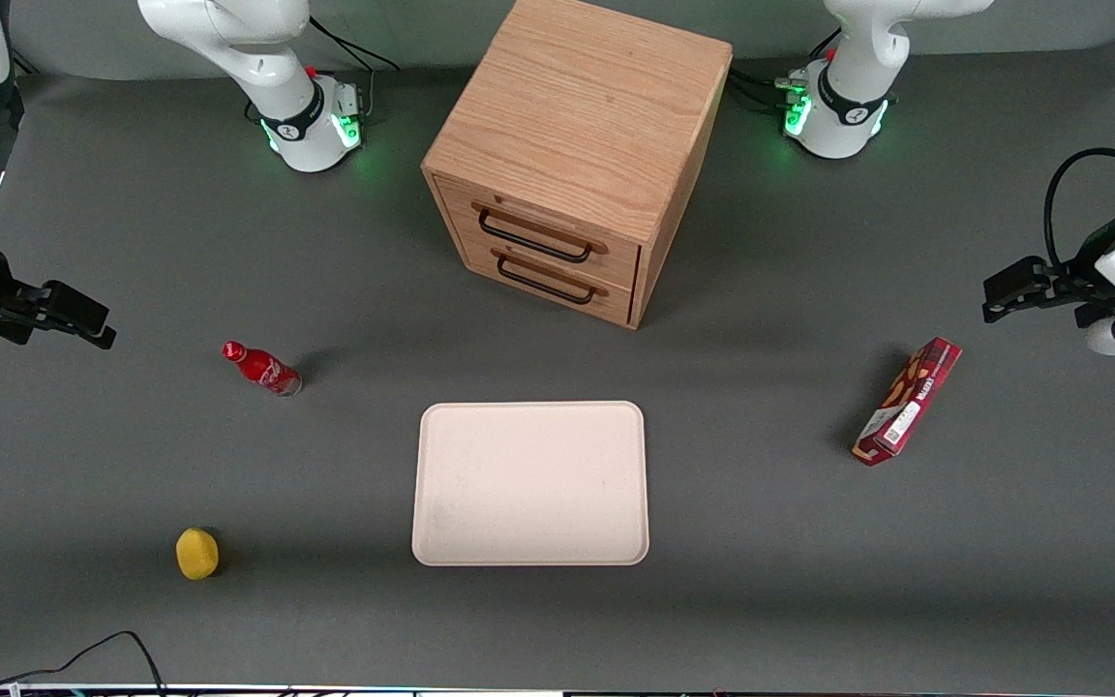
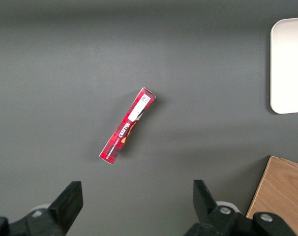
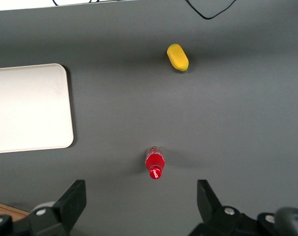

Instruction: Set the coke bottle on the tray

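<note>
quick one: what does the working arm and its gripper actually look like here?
The right arm is glossy white with rounded links, a black band with lettering near the base and a green light glowing there; black cables trail from the base. Its gripper, toward the working arm's end of the table above the coke bottle, is matte black and blocky. The wrist view shows two wedge-shaped black jaws set wide apart.

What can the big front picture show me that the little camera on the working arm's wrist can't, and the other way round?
Only the front view shows the wooden cabinet's drawers, the red snack box toward the parked arm's end, and both arm bases. Only the right wrist view looks down the open gripper, jaws spread, poised above the table near the bottle. Both show the coke bottle standing upright on the table, the bare tray and the yellow object.
</note>
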You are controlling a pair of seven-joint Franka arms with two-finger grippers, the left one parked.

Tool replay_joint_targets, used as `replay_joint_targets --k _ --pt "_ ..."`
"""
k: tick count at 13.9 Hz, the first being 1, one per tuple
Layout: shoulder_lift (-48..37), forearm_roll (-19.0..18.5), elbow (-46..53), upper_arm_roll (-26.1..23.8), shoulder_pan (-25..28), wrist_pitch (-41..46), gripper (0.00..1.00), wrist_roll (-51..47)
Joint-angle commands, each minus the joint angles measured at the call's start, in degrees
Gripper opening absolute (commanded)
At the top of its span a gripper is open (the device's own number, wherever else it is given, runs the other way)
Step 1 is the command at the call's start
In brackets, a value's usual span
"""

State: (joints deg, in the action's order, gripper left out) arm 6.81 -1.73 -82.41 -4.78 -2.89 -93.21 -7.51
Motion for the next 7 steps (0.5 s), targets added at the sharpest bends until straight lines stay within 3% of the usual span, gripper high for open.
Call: replay_joint_targets --k 1,7 --pt "0.5 -0.1 1.1 0.1 -0.2 1.0 1.0 1.6" --pt "0.5 -0.4 1.2 0.2 -0.2 1.0 1.0 1.7"
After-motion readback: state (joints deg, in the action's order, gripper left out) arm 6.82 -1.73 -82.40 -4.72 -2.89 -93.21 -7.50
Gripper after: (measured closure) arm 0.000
